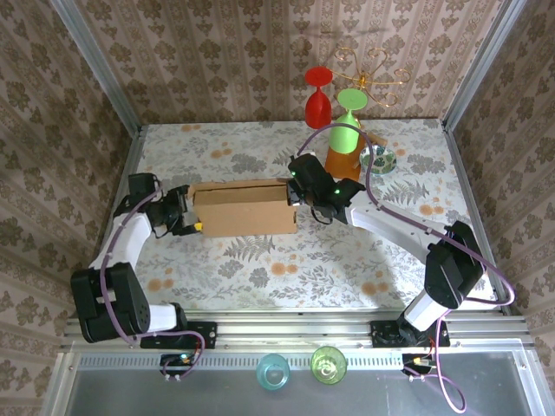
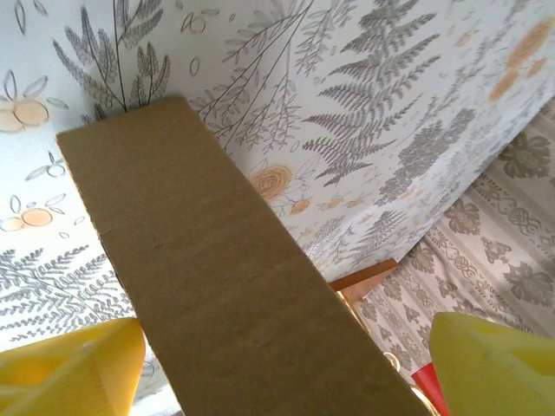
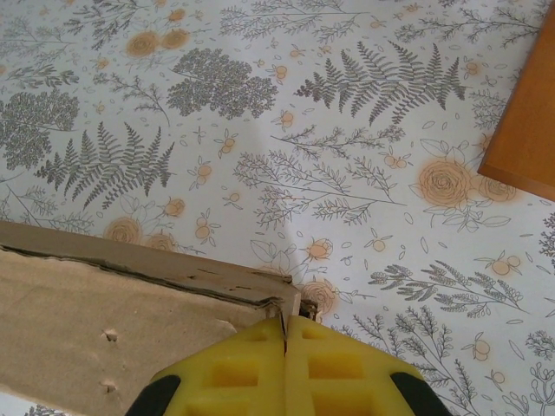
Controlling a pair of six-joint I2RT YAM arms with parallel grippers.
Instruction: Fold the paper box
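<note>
The corrugated cardboard box is plain brown, the tabletop white with grey ferns and orange blossoms, one plastic goblet red, a second plastic goblet lime green, the wallpapered walls beige damask.

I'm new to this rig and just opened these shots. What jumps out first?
A plain brown paper box lies left of the middle of the flowery tabletop. The left gripper is open around the box's left end, and the right gripper is shut at its right corner. Behind it, near the far edge, stand a bright red goblet and a green goblet.
</note>
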